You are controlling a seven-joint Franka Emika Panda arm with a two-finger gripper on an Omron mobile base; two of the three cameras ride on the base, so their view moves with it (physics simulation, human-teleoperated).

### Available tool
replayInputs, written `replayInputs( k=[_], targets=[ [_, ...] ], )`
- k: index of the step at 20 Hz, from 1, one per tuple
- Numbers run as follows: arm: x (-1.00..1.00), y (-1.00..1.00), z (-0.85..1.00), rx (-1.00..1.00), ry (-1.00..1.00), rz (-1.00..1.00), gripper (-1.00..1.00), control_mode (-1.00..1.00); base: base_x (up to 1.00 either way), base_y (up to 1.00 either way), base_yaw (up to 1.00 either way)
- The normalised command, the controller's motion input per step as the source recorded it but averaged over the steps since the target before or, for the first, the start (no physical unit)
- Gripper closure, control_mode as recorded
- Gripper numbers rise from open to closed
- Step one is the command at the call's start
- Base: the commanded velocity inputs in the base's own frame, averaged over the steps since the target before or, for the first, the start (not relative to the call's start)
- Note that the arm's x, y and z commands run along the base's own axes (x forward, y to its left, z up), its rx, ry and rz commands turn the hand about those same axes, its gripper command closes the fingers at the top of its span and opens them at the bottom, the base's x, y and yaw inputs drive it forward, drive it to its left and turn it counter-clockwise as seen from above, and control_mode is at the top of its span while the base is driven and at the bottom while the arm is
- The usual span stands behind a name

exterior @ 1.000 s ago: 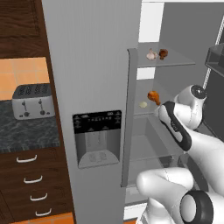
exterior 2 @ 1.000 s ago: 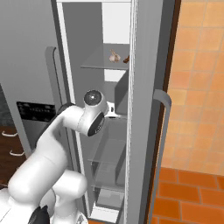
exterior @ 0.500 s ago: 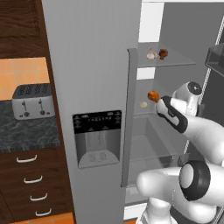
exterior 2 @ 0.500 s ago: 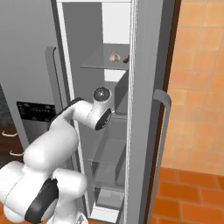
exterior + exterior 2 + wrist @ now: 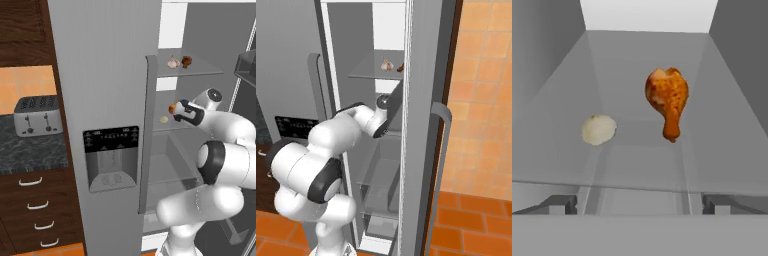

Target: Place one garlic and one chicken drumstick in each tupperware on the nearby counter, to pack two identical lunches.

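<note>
Gripper (image 5: 178,111) is reached into the open fridge (image 5: 105,75), jaws spread wide, nothing held. On the middle glass shelf (image 5: 722,165) a chicken drumstick (image 5: 667,100) lies toward the back, garlic (image 5: 598,129) left of it, apart. Another garlic (image 5: 173,62) and drumstick (image 5: 186,61) are seen near the upper shelf's front edge.

A browned chicken drumstick (image 5: 668,100) and a pale garlic (image 5: 598,129) lie apart on a glass fridge shelf (image 5: 722,155), another pair on the shelf above.
</note>
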Motion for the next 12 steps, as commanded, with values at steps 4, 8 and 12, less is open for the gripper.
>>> replayInputs(
  k=[4,8,12],
  targets=[
    [0.64,-0.17,-0.12,0.04,0.06,0.01,-1.0,-1.0,0.0,0.0,0.0],
    [0.39,-0.15,-0.24,0.01,0.01,0.04,-1.0,-1.0,0.0,0.0,0.0],
    [0.32,-0.07,-0.27,0.0,0.0,0.06,-1.0,-1.0,0.0,0.0,0.0]
  ],
)
